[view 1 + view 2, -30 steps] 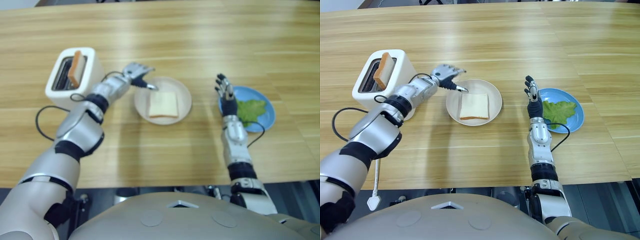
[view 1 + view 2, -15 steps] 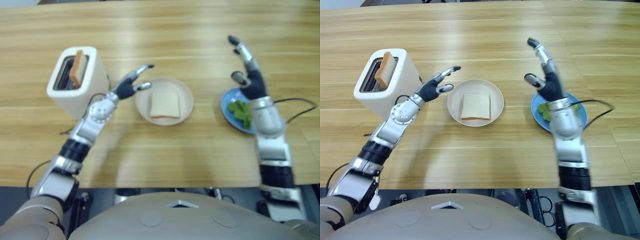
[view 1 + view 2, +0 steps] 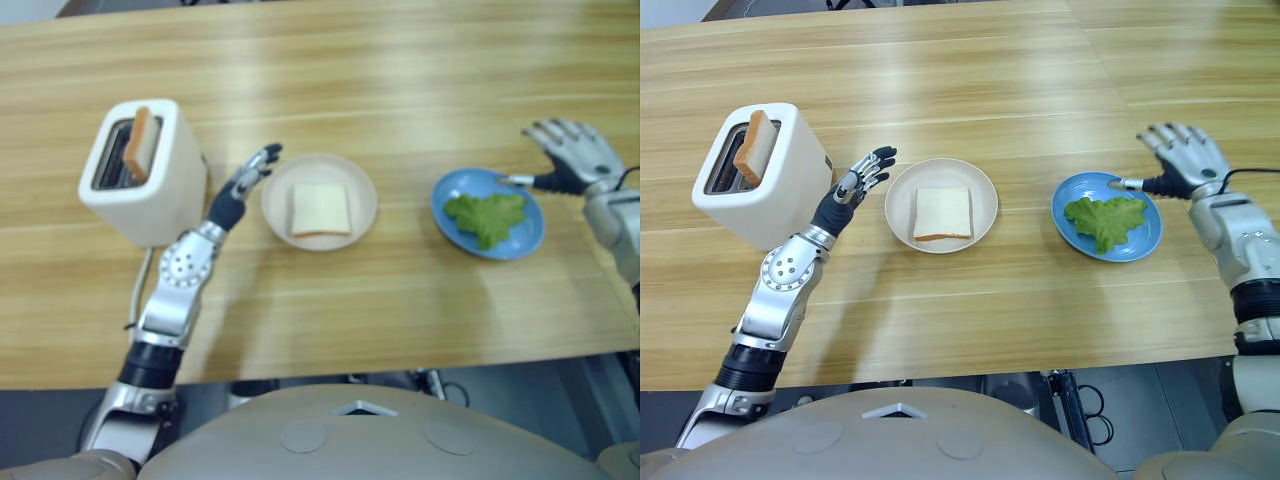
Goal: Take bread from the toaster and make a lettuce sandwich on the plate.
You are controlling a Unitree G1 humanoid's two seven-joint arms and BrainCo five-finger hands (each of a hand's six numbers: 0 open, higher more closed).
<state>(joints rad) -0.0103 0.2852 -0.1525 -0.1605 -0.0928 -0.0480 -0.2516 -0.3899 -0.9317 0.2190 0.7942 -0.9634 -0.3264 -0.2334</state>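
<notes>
Holding my left hand (image 3: 854, 184) empty, fingers spread, between toaster (image 3: 772, 203) and plate (image 3: 986, 190), I see one bread slice (image 3: 942, 213) on that plate, a second slice (image 3: 751, 146) standing in the toaster. My right hand (image 3: 1181, 157), fingers spread, hovers beside the lettuce (image 3: 1102, 216) on its blue dish (image 3: 1140, 240).

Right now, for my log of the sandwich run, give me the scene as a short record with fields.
toaster: left on table, toast standing in a slot
plate: centre, one slice flat on it
lettuce: on dish, right of plate
left hand: open, empty, between toaster and plate
right hand: open, empty, at dish's right edge
</notes>
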